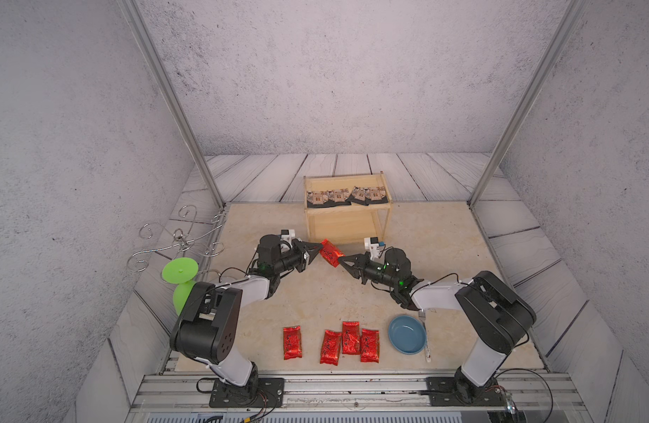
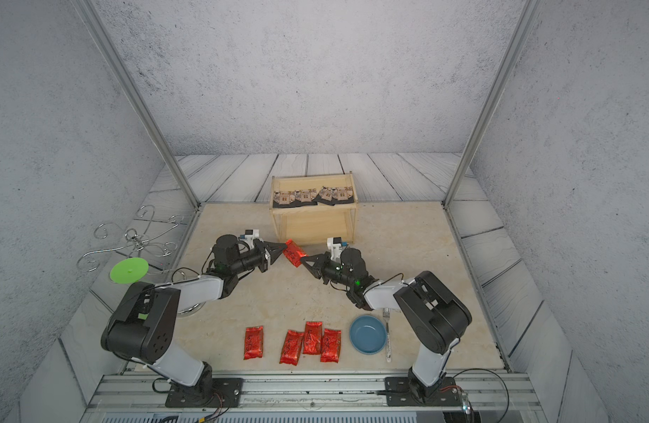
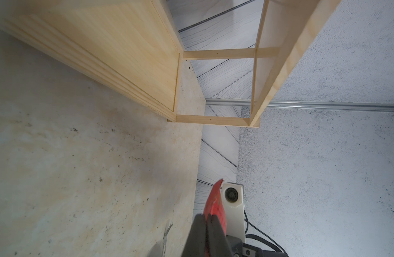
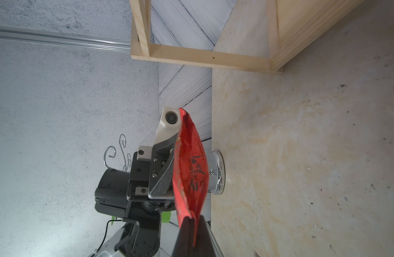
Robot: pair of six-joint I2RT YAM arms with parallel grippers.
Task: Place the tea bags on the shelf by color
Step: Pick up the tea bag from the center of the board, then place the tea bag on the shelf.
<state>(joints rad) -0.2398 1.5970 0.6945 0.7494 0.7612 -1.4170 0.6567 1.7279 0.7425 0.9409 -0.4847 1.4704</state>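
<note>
Lab test cell, aluminium frame (image 1: 173, 102), printed walls (image 1: 334, 73)

Bright, even diffuse light, soft faint shadows, wide-angle bending at frame edges, wrist views blurred up close

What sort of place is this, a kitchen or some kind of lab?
Probably a robot test booth: arms bolted to a metal rail, printed backdrop walls on an aluminium frame, and a tabletop staged with tea bags and a shelf.
</note>
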